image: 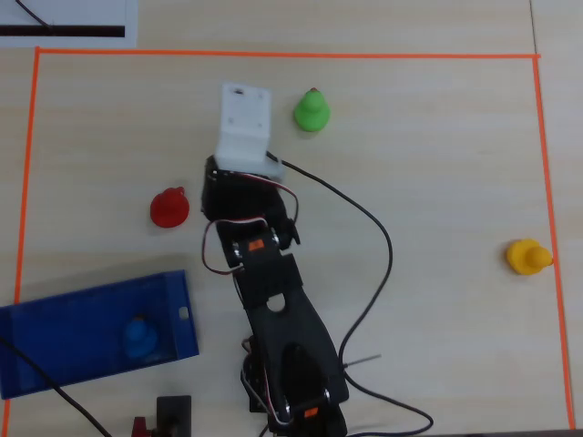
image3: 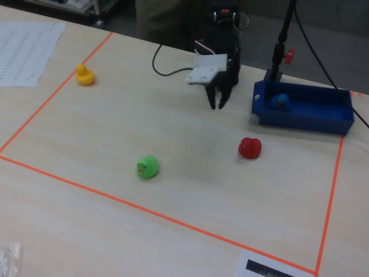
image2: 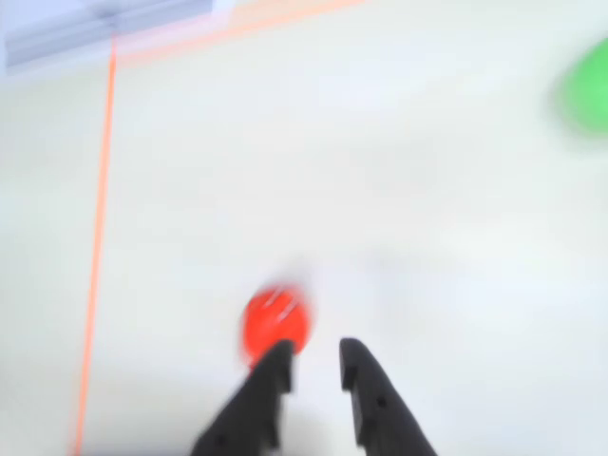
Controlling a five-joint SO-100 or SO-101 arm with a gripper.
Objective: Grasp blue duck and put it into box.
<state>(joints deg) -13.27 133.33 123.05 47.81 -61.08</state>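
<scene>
The blue duck (image: 138,337) sits inside the dark-blue box (image: 55,339) at the lower left of the overhead view. In the fixed view the duck (image3: 281,102) is at the left end of the box (image3: 305,123). My gripper (image3: 218,104) hangs above the table to the left of the box, well apart from it. In the wrist view the gripper (image2: 315,356) is empty, its black fingers a small gap apart. A white mount (image: 244,123) hides the fingers in the overhead view.
A red duck (image: 169,208) lies nearest the gripper, just past its left finger in the wrist view (image2: 275,323). A green duck (image: 311,111) and a yellow duck (image: 527,257) stand farther off. Orange tape (image: 273,55) frames the work area. A black cable (image: 364,218) trails from the arm.
</scene>
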